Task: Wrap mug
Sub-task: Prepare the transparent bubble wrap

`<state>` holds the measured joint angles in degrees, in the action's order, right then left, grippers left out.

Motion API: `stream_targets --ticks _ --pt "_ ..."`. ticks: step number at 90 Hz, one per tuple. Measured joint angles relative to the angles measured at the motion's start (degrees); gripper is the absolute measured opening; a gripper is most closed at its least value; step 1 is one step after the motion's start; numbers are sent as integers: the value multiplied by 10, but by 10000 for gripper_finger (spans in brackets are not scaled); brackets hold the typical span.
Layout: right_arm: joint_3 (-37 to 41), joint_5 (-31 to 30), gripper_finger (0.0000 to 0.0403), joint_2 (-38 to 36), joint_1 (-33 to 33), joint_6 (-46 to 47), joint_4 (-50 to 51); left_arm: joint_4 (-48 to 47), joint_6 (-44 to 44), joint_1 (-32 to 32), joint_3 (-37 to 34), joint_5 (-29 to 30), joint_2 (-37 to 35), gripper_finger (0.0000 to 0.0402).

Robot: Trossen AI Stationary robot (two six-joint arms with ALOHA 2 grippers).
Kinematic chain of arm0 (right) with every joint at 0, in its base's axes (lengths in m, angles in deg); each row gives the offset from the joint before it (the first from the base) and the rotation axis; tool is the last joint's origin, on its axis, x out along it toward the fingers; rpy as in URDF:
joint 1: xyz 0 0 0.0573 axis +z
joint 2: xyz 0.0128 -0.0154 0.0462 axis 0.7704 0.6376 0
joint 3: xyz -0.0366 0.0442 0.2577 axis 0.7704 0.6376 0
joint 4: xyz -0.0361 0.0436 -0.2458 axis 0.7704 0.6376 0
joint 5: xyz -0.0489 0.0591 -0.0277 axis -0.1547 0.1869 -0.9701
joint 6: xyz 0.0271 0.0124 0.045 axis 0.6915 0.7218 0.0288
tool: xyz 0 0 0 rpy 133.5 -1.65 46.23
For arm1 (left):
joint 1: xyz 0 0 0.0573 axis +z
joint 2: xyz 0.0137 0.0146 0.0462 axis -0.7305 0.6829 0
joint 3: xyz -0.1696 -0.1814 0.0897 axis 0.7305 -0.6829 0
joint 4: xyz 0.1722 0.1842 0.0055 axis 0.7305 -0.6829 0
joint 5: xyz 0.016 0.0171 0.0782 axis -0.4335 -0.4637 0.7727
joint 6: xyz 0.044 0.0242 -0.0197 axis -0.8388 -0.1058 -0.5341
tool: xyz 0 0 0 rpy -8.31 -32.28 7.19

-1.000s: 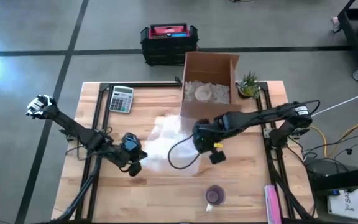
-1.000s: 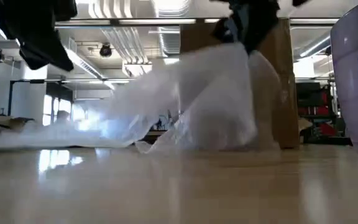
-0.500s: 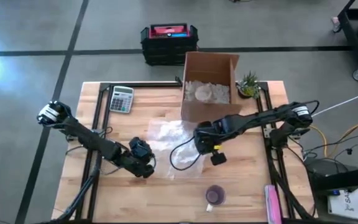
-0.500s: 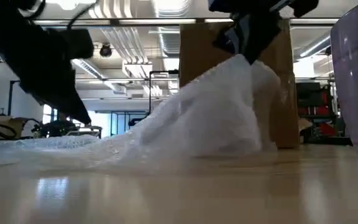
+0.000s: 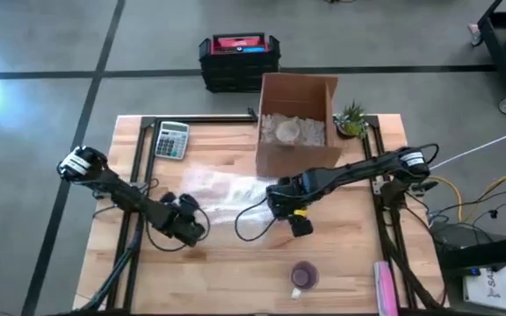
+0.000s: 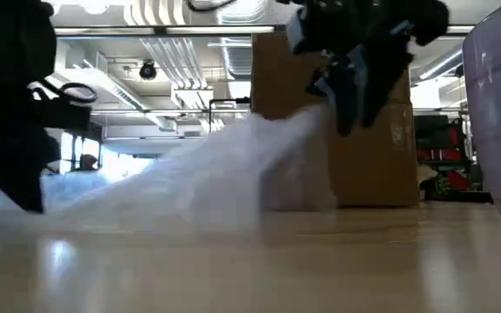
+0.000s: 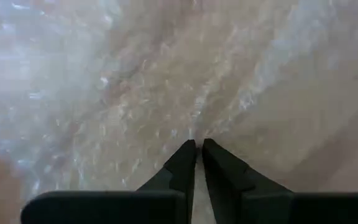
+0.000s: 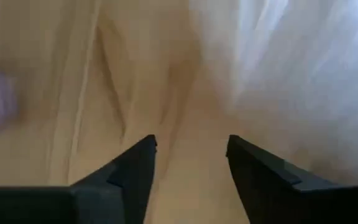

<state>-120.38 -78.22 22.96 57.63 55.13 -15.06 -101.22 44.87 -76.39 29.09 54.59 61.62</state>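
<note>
The purple mug (image 5: 304, 276) stands upright on the pale wooden table (image 5: 350, 263), near the front edge at about 5 o'clock from the table's middle; in the low view its lilac wall (image 6: 498, 113) fills the right margin. It touches nothing and sits well apart from both grippers.

At roughly 11 o'clock from the mug, a sheet of clear bubble wrap (image 5: 222, 195) lies spread across the centre of the table. In the low view the wrap (image 6: 224, 178) rises as a slope from the tabletop toward the right arm.

The right gripper (image 5: 281, 209) is at the wrap's 3 o'clock edge, pointing down. Its wrist view shows its fingers (image 8: 135, 168) set wide apart over bare wood, with the white wrap (image 8: 291, 81) beside them; nothing lies between the fingers.

The left gripper (image 5: 185, 226) is low at the wrap's 8 o'clock corner. In its wrist view the gripper (image 7: 197, 149) has its fingertips almost touching, pinched down on the bubble wrap (image 7: 135, 93), which fills the picture beneath them.

At 1 to 2 o'clock from the wrap stands an open brown cardboard box (image 5: 295, 118) with pale packing material inside. A small green potted plant (image 5: 351, 118) is just beside the box at its 3 o'clock. A grey calculator (image 5: 171, 139) lies at 10 o'clock near the table's back-left corner. A pink flat object (image 5: 384, 285) lies at 3 o'clock from the mug, at the table's front-right edge. On the floor beyond the table is a black crate stack with a red top (image 5: 239, 57).
</note>
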Motion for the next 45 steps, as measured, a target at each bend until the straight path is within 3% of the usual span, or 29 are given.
stream_targets --ticks 9,17,45 --pt "0 -5 209 -7 0 20 49 -24 19 0 -1 4 -40 20" --pt "13 -7 213 -10 0 23 14 -22 18 0 -6 19 -68 20" --pt "169 -91 192 -9 -24 23 -533 17 -8 -1 -7 44 -100 20"
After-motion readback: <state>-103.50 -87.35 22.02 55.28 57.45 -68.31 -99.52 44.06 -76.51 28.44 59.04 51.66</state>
